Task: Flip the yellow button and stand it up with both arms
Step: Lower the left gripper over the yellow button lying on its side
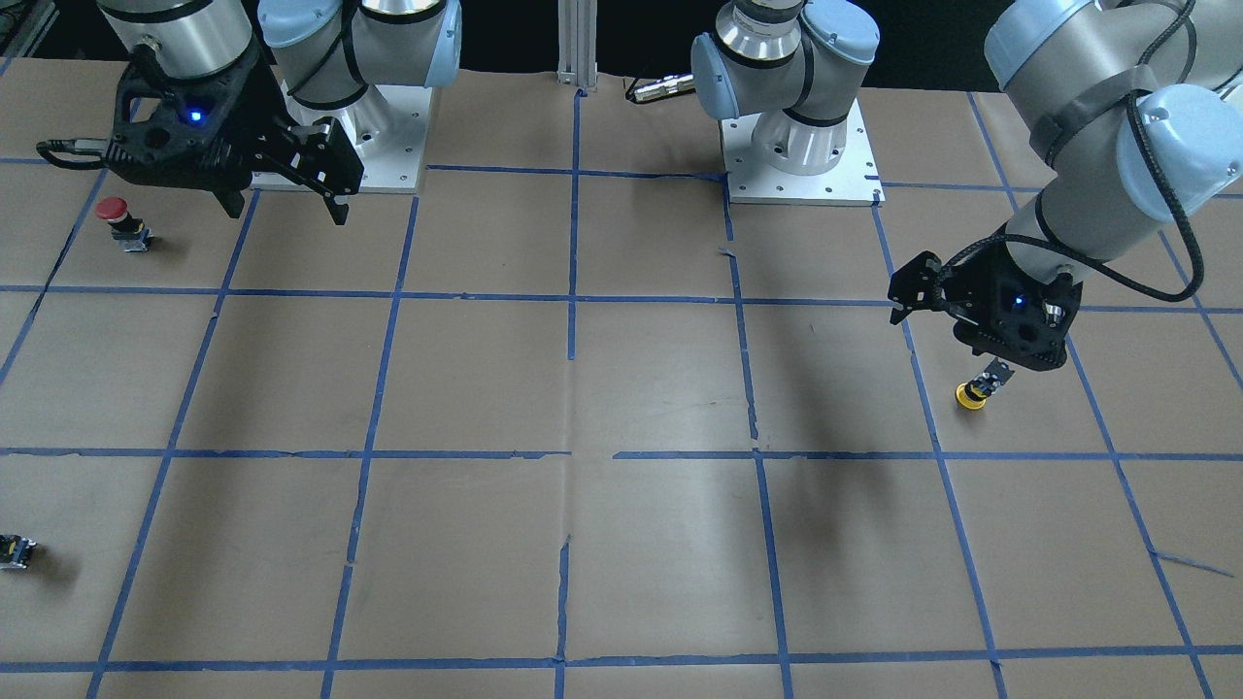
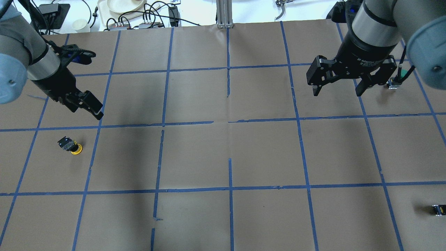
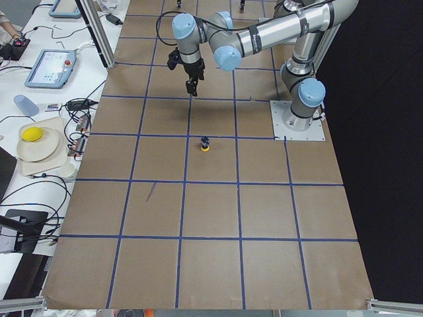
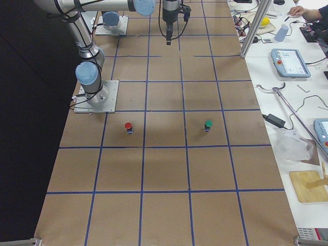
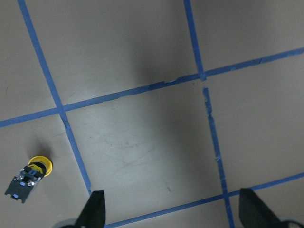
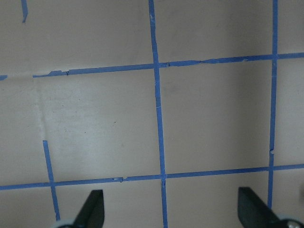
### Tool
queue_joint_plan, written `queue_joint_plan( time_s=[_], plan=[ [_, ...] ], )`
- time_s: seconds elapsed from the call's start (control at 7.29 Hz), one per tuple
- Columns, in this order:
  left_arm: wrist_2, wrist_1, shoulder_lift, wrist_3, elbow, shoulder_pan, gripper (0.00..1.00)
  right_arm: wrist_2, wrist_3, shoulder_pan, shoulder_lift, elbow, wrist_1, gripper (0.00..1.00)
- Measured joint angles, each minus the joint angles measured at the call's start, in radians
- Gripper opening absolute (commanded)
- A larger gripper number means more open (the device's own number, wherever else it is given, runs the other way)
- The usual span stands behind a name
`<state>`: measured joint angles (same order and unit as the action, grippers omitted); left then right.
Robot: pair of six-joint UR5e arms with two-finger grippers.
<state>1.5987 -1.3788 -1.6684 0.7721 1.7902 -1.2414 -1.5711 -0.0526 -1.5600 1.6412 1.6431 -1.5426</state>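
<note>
**Fingers.** The left fingers [image 5: 95, 212] are spread wide and nothing is held. The right fingers [image 6: 248, 209] are likewise spread wide and empty. Both pairs are held clear above the worktop [image 2: 264, 153], and no contact is seen.

**Position.** The yellow button [image 5: 29, 175] is recorded on the worktop outside the gap of the left fingers. It sits beyond the finger at the wrist view's left and just across a blue tape line [image 5: 77, 156]. It is near that finger but neither touching it nor between the 2. From the right fingers it is well apart, with most of the worktop lying between.

**Attitude.** In the exterior left view the yellow cap is seen below and the black body above. The button is therefore judged to rest cap-down, with its long axis near upright. The slant seen in the overhead and wrist views is put down to perspective, though this is not settled.

**Judgement.**
- The left arm is the nearer 1, so the 1st grasp is expected to fall to it.
- A sideways shift toward the button would be needed to bring it into the gap, followed by a descent.
- The gap is far wider than the body, so much closing would be required.
- If it is touched by 1 finger first, the button may be tipped or rolled on its round cap.
- A red-capped button [image 1: 115, 216] stands near the right fingers and is not to be confused with the target.
</note>
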Motion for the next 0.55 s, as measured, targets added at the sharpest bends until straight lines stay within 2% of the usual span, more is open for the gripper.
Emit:
queue_joint_plan(
  time_s=[0.27,0.55],
  plan=[
    [0.079,0.286,-0.027,0.392,0.123,0.063,0.99,-0.008,-0.008,-0.005,0.011,0.009,-0.005,1.0],
    [0.091,0.526,-0.081,0.778,0.218,0.125,0.99,-0.004,-0.011,-0.007,0.03,0.016,-0.005,1.0]
  ],
)
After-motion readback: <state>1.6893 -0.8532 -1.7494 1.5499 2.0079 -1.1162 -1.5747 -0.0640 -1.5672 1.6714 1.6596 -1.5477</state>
